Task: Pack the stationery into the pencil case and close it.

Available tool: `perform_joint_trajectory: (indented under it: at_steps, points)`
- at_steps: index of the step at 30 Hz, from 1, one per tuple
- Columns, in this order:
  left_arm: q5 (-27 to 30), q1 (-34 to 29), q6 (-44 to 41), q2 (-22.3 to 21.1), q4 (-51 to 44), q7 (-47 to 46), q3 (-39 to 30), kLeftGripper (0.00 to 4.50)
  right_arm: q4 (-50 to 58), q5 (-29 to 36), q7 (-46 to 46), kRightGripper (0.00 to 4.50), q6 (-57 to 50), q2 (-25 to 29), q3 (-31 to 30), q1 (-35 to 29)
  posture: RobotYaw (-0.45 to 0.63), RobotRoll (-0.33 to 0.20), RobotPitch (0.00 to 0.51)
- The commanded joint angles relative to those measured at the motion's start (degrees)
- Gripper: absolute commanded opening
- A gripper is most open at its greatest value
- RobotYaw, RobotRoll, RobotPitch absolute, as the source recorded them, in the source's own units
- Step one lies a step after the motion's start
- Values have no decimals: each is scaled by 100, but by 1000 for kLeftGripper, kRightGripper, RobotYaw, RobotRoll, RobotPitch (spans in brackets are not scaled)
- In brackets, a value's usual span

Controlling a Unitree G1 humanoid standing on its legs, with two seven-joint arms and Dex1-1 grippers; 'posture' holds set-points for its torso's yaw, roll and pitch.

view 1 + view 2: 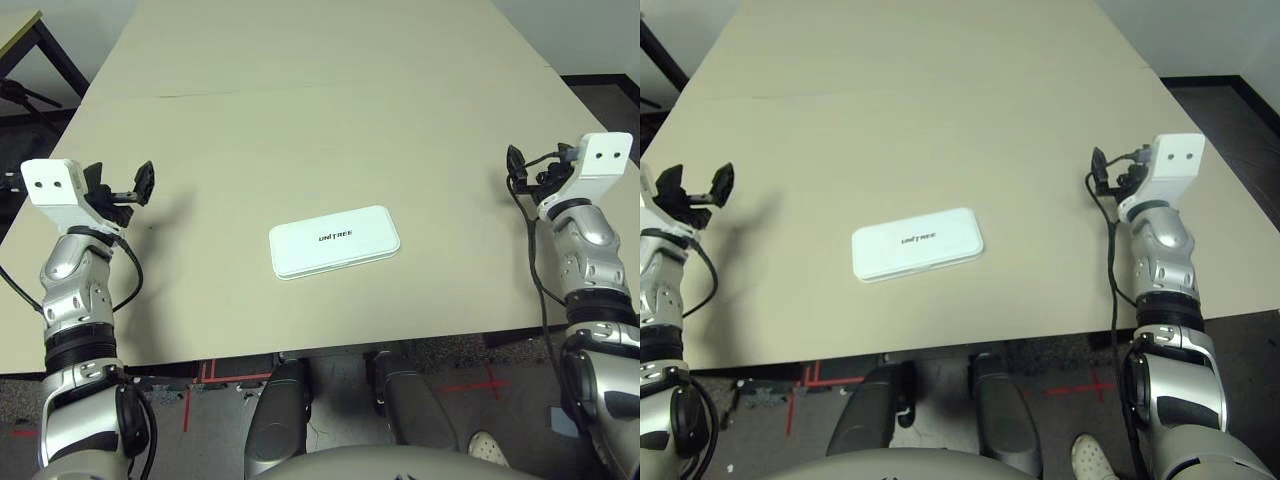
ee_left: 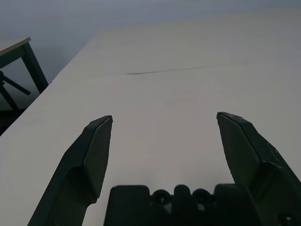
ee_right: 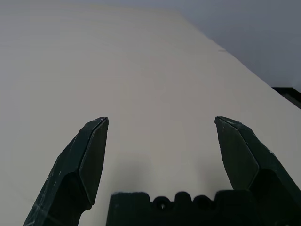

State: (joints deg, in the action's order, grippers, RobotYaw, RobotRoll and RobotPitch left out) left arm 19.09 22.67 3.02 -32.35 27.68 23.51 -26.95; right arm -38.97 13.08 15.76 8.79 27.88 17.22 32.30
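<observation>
Pencil case (image 1: 334,241) lies flat mid-bench (image 1: 300,120), lid down, lettering up. Left pincer (image 1: 137,184) spread wide and empty, out at the bench's left side. Right pincer (image 3: 160,141) likewise wide apart, empty, at the right side. Both well apart from the case.

Head pair: looking forward and down from above the table (image 1: 300,120), both arms at the frame sides, white case (image 1: 334,241) near the middle.
Shared ground: same tabletop and case, shifted sideways between the two eyes.
Left wrist: low over the table, facing along its surface past two spread black fingers (image 2: 96,150).
Right wrist: equally low, facing along bare tabletop toward its far edge.
</observation>
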Motion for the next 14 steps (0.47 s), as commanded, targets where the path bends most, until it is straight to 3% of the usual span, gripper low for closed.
perform_joint_trajectory:
  at_steps: [1,14]
  points:
    - [-13,9,73,98,88,-74,42,4474,-145,7,-68,4500,104,86,152,21,-70,0,170]
    - [-15,61,-48,215,-61,-115,225,4474,53,10,-32,4500,17,119,196,-219,-98,0,186]
